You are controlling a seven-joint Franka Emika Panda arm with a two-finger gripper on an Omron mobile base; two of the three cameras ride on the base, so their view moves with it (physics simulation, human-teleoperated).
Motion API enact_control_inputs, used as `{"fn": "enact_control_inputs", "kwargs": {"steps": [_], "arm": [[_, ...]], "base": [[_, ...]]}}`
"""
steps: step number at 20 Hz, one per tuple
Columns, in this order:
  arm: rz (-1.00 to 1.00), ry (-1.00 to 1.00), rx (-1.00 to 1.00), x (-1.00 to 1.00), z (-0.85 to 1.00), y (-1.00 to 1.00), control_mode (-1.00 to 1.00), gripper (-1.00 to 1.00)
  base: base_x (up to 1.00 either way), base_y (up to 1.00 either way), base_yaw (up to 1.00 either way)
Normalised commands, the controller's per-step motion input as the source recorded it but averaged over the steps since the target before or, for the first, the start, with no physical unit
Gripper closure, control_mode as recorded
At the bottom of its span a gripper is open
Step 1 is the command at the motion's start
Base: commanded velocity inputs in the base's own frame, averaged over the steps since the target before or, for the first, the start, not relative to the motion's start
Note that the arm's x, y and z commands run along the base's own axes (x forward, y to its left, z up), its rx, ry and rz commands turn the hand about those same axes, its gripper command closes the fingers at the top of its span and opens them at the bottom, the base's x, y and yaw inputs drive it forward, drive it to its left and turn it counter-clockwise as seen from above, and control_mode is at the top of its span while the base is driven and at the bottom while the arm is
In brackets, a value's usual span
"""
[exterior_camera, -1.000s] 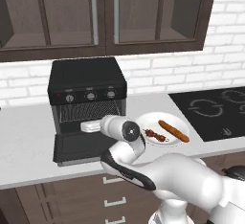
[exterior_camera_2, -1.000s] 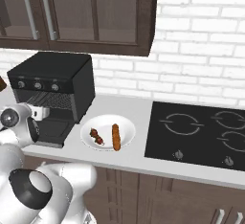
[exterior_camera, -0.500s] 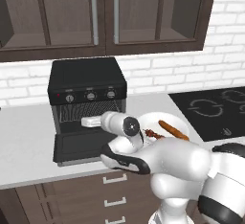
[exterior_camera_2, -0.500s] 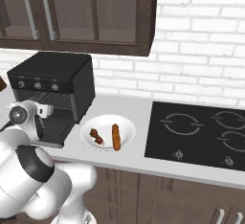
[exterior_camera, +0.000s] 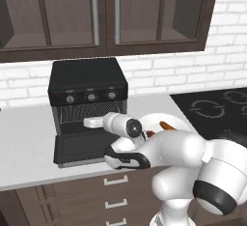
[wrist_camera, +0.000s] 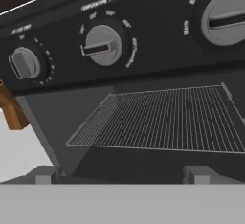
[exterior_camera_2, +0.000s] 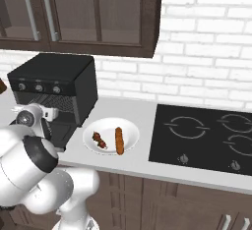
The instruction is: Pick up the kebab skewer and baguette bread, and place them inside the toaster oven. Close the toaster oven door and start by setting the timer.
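The black toaster oven (exterior_camera: 87, 92) (exterior_camera_2: 54, 89) stands on the counter with its door (exterior_camera: 79, 148) dropped open. My gripper (exterior_camera: 87, 122) (exterior_camera_2: 51, 113) hovers just in front of the opening, above the door, open and holding nothing. In the hand view the gripper (wrist_camera: 120, 174) faces the wire rack (wrist_camera: 162, 117) and the knobs (wrist_camera: 100, 46) at close range. To the right of the oven, the kebab skewer (exterior_camera_2: 99, 139) and the baguette bread (exterior_camera_2: 119, 140) lie side by side on a white plate (exterior_camera_2: 129, 131). My arm hides much of that plate (exterior_camera: 174, 120) in the left base view; the baguette (exterior_camera: 166, 125) peeks out.
A black cooktop (exterior_camera_2: 206, 135) (exterior_camera: 217, 109) fills the counter to the right of the plate. Dark wall cabinets (exterior_camera: 106, 12) hang above the oven. A brown object (wrist_camera: 9, 108) stands left of the oven. My bulky white arm (exterior_camera: 183, 157) crowds the counter front.
The hand has edged closer to the oven opening. The elbow and upper arm have swung up and over behind it. The jaws stay open; food and oven have not moved.
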Motion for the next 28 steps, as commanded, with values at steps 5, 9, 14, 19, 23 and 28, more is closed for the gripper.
{"fn": "enact_control_inputs", "kwargs": {"steps": [5, 9, 14, 19, 23, 28], "arm": [[0.0, 0.0, 0.0, 0.03, -0.03, 0.0, -1.0, -1.0], [0.0, 0.0, 0.0, 0.03, -0.11, 0.0, -1.0, -1.0], [0.0, 0.0, 0.0, 0.02, -0.08, 0.0, -1.0, -1.0], [0.0, 0.0, 0.0, 0.09, -0.12, 0.1, -1.0, -1.0], [-0.1, 0.0, 0.0, 0.13, 0.0, 0.22, -1.0, -1.0], [-0.24, 0.0, 0.0, 0.1, -0.05, 0.06, -1.0, -1.0]], "base": [[0.0, 0.0, 0.0], [0.0, 0.0, 0.0], [0.0, 0.0, 0.0], [0.0, 0.0, 0.0], [0.0, 0.0, 0.0], [0.0, 0.0, 0.0]]}}
